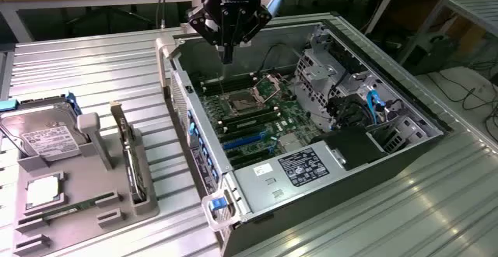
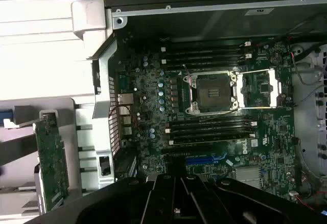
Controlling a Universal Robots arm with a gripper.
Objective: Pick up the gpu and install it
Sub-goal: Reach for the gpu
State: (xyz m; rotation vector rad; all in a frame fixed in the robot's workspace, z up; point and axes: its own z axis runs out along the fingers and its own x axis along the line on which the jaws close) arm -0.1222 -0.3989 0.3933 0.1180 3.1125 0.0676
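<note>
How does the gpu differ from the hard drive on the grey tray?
The gpu is a thin card standing on edge; the hard drive is a thick box. The gpu's face is green circuitry; the hard drive's is silver with a white label. Both sit in the grey tray, outside the computer case.

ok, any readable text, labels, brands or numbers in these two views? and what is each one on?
None can be read.
White label on the boxy silver hard drive: print too small to read.
Black label on the silver metal panel inside the open computer case: white print blurred.
Small white sticker beside it: unreadable.
White printing on the green motherboard: blurred.
</note>
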